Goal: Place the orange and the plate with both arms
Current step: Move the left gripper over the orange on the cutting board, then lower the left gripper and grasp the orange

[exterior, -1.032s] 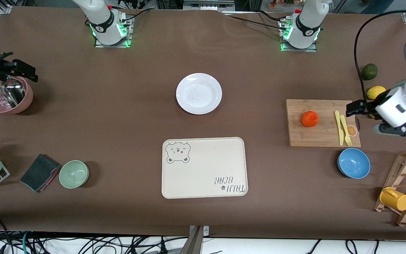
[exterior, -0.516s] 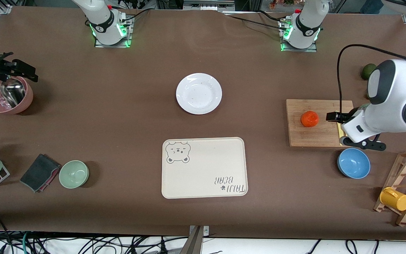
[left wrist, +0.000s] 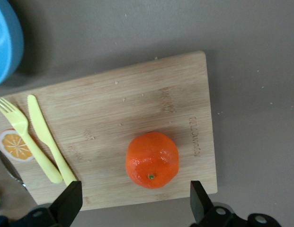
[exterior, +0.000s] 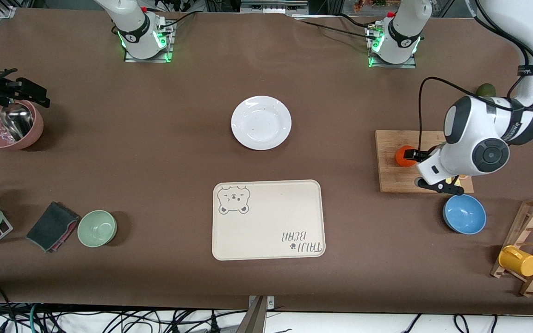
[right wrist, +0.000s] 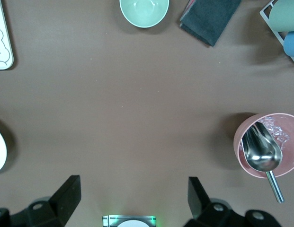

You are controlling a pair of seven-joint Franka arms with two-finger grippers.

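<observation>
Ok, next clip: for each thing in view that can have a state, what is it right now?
orange: on the cutting board, not gripped
plate: on the table, nothing on it
tray: nothing on it
left tool: open, over the orange
right tool: open, waiting over bare table
blue bowl: upright, nothing in it
pink bowl: holds a metal scoop

Left gripper [left wrist: 132, 208] has swung in over the orange [exterior: 404, 155], seemingly lower.
</observation>
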